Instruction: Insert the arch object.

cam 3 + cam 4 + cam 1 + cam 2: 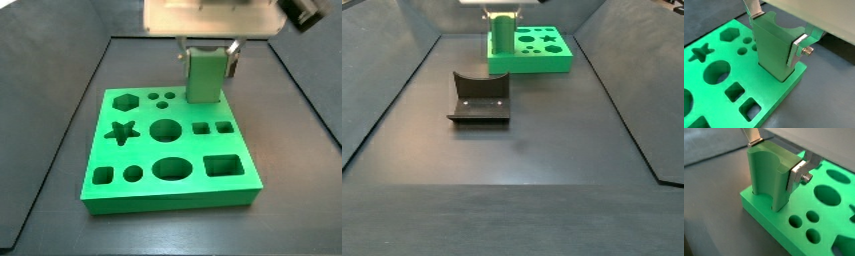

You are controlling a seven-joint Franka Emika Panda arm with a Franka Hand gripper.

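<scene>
A: Where is the end effector (210, 50)?
B: In a side view it hangs above the far edge of the green board (195, 148). The board lies at the far end of the dark surface (516, 170).

A: What state is it in?
B: It is pinching the arch object (774, 47). In both wrist views its 2 silver fingers (799, 49) press on opposite sides of that piece, near its upper end.

A: So the arch object is not lying anywhere?
B: No, it sits between the fingers, upright. It is a tall green block, the same colour as the board, and a wrist view shows a curved hollow running down one face (764, 175).

A: And its lower end?
B: It is at a corner of the board (817, 208), close to the outer edge, beside 3 small round recesses. It touches the board.

A: Anything else on the surface?
B: The dark fixture (480, 100) stands nearer the camera, well apart from the board and the end effector (502, 15).
</scene>
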